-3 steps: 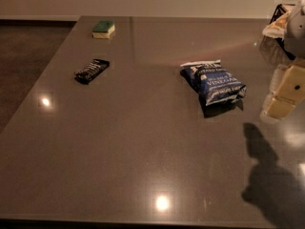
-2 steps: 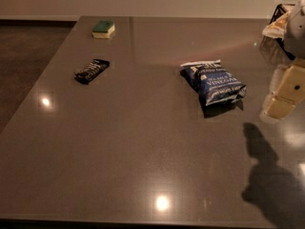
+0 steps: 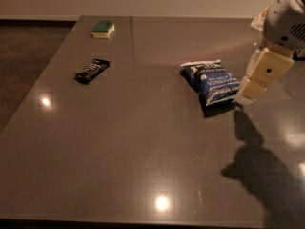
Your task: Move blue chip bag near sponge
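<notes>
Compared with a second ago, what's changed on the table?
The gripper has moved left toward the blue chip bag and now hangs beside its right end. Nothing has been picked up. The chip bag, the sponge and the black wrapped bar lie where they were.

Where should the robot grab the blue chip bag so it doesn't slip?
Probably across the puffy middle of the blue chip bag, coming straight down from above. It lies flat on the table, so its sides offer little to pinch, while the crinkled middle bulges up and is narrower across than along. The gripper hangs close beside the bag.
</notes>
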`<state>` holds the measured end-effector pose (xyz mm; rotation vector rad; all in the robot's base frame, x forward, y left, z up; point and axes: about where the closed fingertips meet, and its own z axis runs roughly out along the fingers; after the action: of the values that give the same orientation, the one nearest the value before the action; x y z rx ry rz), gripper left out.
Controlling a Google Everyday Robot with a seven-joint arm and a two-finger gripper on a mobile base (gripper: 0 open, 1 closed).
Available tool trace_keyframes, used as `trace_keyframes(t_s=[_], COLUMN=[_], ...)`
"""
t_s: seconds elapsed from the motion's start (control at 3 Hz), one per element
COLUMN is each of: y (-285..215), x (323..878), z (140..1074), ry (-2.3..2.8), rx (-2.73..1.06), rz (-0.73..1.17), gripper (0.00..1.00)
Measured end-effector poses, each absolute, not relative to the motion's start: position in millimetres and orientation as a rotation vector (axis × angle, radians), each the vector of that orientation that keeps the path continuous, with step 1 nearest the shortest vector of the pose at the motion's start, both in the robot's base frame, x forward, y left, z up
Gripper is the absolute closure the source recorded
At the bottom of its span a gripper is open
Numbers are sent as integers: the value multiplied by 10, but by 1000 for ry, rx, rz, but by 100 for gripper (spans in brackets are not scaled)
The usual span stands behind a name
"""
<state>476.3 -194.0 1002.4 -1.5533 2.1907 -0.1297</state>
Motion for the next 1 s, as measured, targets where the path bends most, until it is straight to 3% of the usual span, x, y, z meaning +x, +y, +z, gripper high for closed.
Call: trace_keyframes(t_s=[1.0], y=[-1735], x=[5777], z=[9684], ry=[2323], rx=[-1263], rz=[-63], gripper=[0])
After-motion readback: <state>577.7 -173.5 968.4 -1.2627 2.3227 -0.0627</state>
